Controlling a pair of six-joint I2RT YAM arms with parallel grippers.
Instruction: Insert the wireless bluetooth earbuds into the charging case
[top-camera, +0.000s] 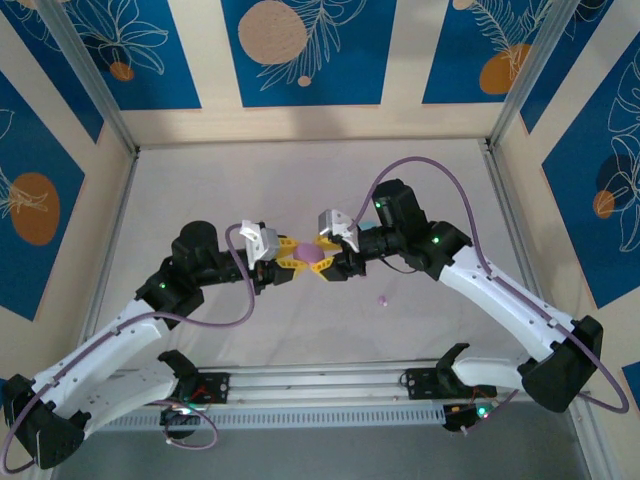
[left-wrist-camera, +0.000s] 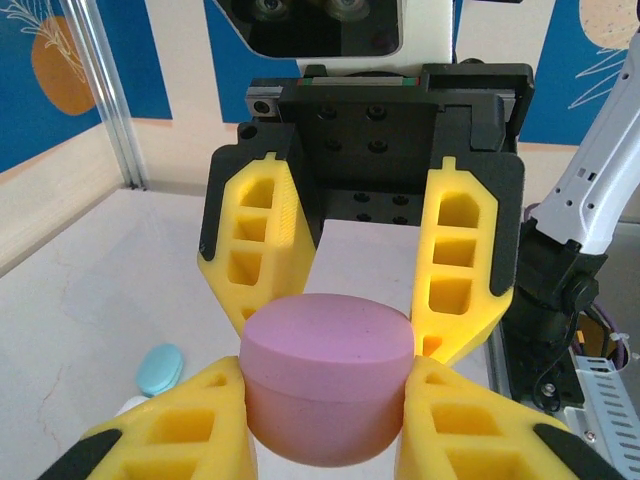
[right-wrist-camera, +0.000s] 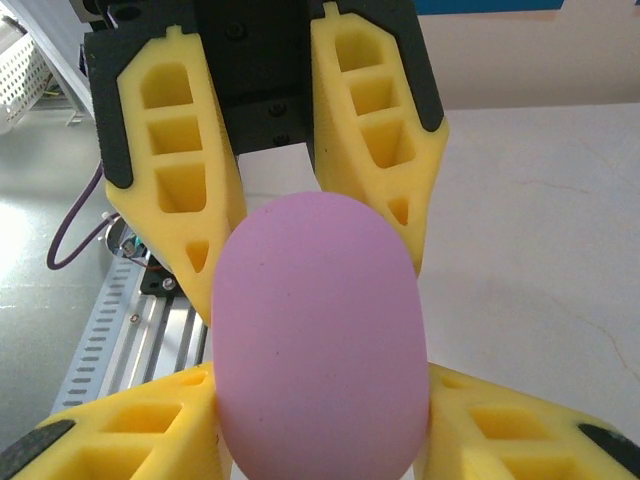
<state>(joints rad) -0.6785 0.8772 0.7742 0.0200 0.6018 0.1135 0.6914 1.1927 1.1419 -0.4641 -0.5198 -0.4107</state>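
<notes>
The pink charging case (top-camera: 312, 257) hangs above the middle of the table, pinched by my left gripper only. My left gripper (top-camera: 300, 259) is shut on it, and in the left wrist view its yellow fingers (left-wrist-camera: 190, 420) press the case (left-wrist-camera: 328, 380) on both flanks. A seam runs round the case and its lid is down. My right gripper (top-camera: 326, 257) is part open around the same case (right-wrist-camera: 318, 340) from the opposite side. One small pink earbud (top-camera: 382, 299) lies on the table, just in front of the right forearm.
A light teal oval object (left-wrist-camera: 160, 368) lies on the table below and left of the case, with something white (left-wrist-camera: 130, 405) beside it. An aluminium rail (top-camera: 320, 385) runs along the near edge between the arm bases. Patterned walls enclose the table.
</notes>
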